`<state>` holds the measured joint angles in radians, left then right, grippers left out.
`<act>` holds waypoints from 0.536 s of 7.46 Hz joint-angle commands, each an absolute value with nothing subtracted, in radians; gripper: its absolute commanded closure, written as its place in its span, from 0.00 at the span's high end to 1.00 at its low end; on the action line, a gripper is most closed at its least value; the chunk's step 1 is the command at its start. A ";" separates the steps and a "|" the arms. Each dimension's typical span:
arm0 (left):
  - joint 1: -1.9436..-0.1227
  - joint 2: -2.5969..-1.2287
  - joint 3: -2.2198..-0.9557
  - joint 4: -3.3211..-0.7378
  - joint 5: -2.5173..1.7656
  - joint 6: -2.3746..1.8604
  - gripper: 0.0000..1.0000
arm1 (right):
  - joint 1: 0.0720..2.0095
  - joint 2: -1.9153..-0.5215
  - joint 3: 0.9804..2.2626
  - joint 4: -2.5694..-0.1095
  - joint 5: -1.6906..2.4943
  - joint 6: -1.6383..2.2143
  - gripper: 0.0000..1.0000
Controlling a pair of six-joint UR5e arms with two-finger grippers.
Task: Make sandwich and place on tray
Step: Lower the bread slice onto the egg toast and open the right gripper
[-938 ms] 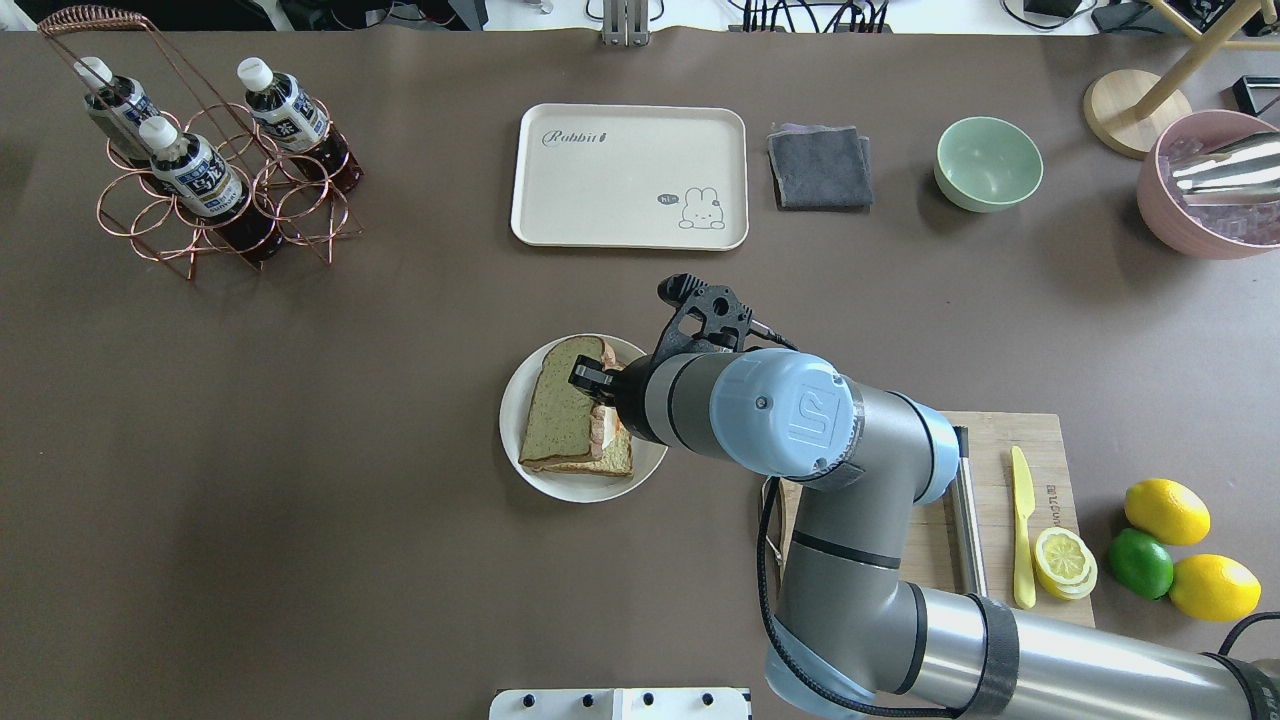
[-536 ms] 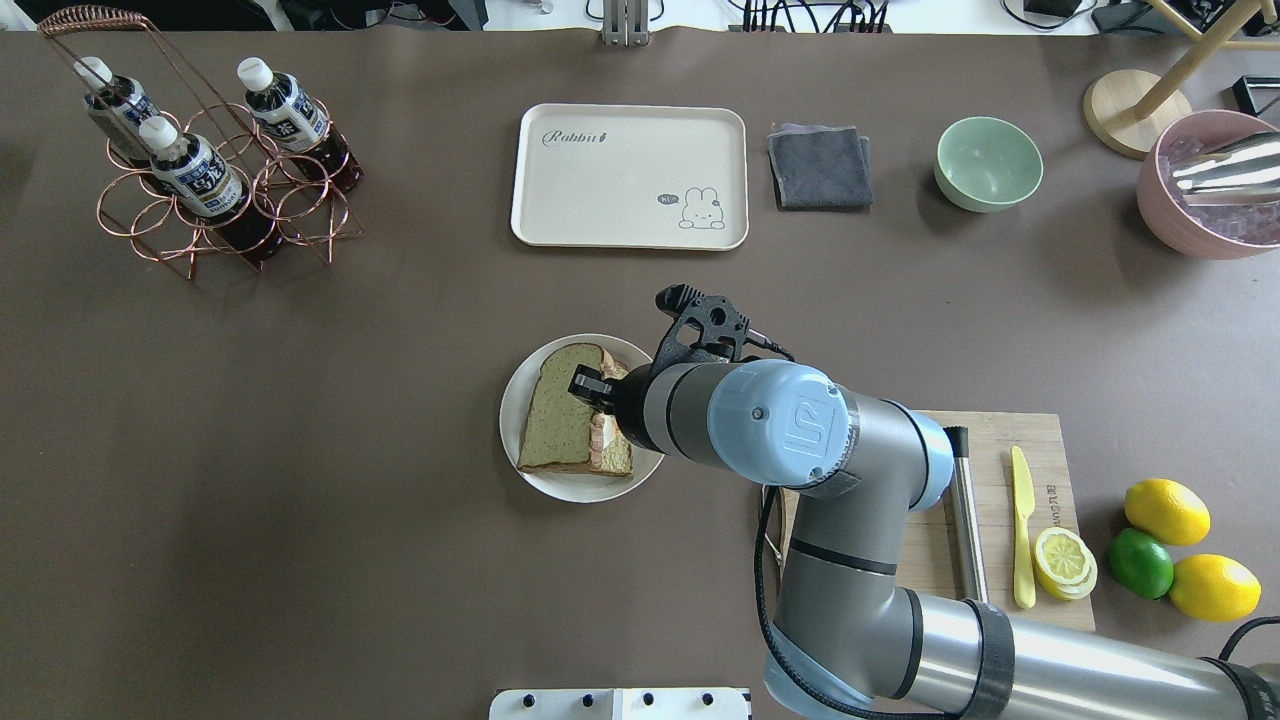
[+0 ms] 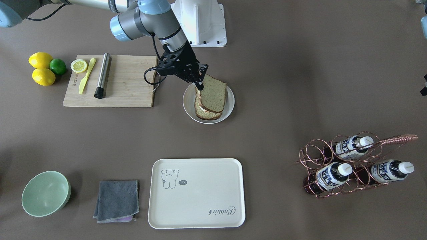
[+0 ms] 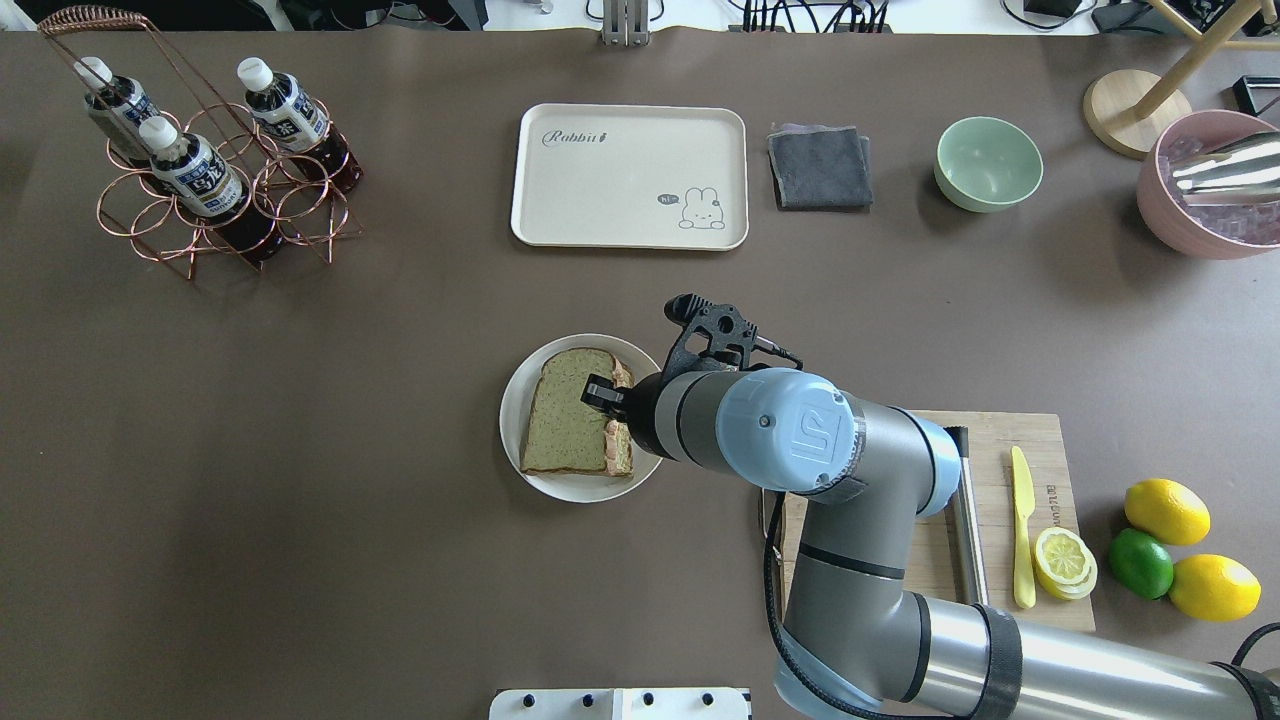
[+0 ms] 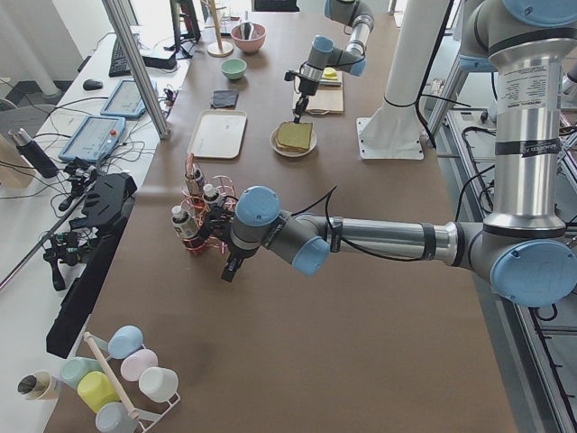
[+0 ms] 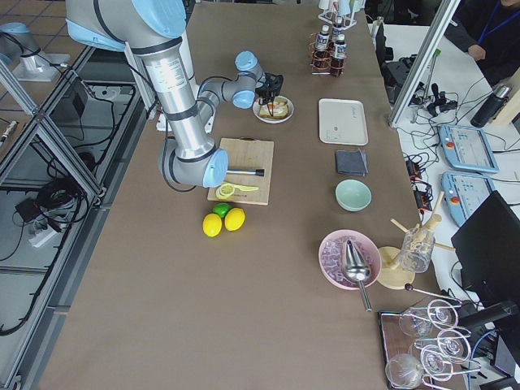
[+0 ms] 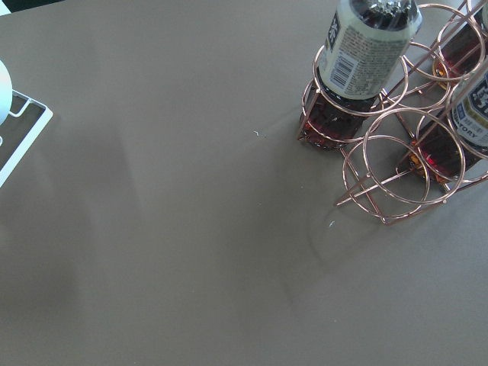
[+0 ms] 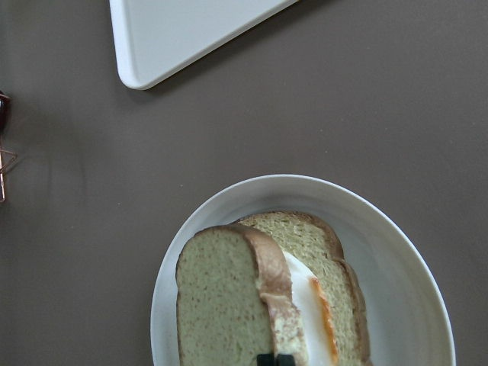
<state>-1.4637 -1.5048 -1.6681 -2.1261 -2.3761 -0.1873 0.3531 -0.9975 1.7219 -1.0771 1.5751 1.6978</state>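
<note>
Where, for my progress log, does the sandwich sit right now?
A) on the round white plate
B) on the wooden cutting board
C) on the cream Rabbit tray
A: the sandwich lies on the round white plate, its top slice tilted in the right gripper, apart from the cream tray.

A robotics laboratory is shown rather than a real kitchen: industrial robot arms (image 4: pixel 880 560) are mounted at a long table (image 4: pixel 250 520) covered in brown sheeting. Teach pendants (image 6: pixel 461 146) and a keyboard (image 5: pixel 120 56) are laid on the far side benches. Aluminium framing posts (image 5: pixel 135 63) are seen, and a tiled floor (image 6: pixel 41 114) lies behind the robot.
</note>
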 commanded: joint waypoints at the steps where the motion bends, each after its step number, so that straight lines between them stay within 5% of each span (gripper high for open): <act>1: -1.463 -1.505 -1.667 -2.126 -2.376 -0.187 0.98 | 0.357 -1.002 1.721 -1.077 1.574 1.661 0.00; 4: -1.463 -1.506 -1.667 -2.126 -2.376 -0.187 0.98 | 0.365 -1.002 1.701 -1.077 1.560 1.661 0.00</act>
